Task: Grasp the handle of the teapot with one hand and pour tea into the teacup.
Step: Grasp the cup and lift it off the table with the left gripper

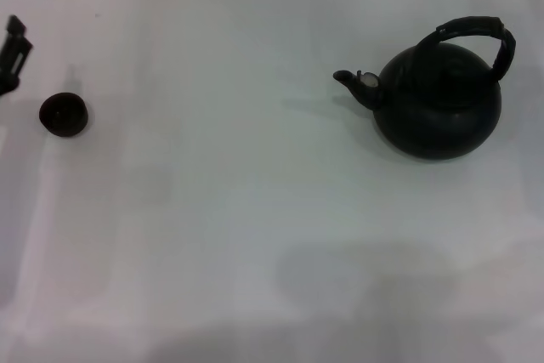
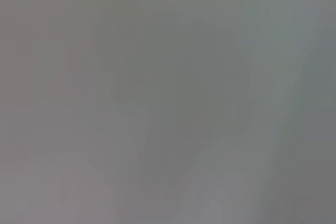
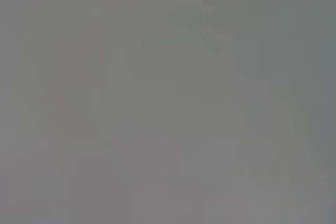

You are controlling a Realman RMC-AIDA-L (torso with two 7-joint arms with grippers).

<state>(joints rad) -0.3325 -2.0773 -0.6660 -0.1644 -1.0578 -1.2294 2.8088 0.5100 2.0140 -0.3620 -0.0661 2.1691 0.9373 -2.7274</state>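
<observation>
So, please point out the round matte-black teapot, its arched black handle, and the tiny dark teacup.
Teapot point(image 1: 438, 112), head view, belly.
Handle point(image 1: 473, 27), head view, top of arch.
Teacup point(image 1: 64, 114), head view, inside of bowl.

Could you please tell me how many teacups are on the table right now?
1. The teacup sits at the table's far left, well apart from the teapot on the right. Nothing suggests another is hidden.

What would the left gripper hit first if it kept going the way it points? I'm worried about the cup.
Probably not the teacup. The left gripper sits at the table's left edge just behind it, pointing level above the table, though depth and aim are unclear.
</observation>
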